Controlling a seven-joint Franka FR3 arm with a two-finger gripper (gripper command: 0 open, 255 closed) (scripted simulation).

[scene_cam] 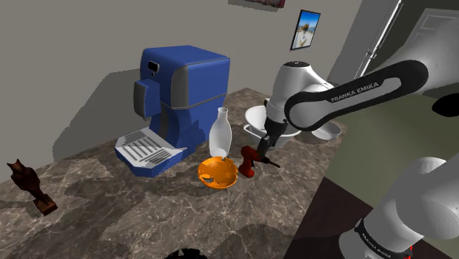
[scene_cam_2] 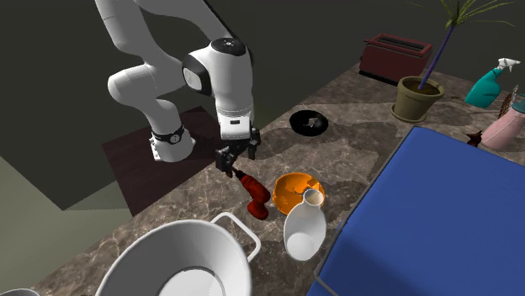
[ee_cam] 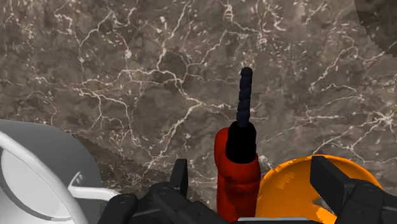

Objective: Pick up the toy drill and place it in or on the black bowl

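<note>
The toy drill is red with a black bit and lies on the marble counter beside an orange bowl. My gripper hovers just above its bit end, open. In the wrist view the drill's red body lies between the two fingers with gaps on both sides, and the black bit points away from the hand. In the shoulder view the drill sits just below the gripper. The black bowl rests farther along the counter, near its edge, apart from the gripper.
A white vase and a blue coffee machine stand behind the orange bowl. A white handled pot sits close to the drill. A potted plant, toaster and spray bottle line the far end.
</note>
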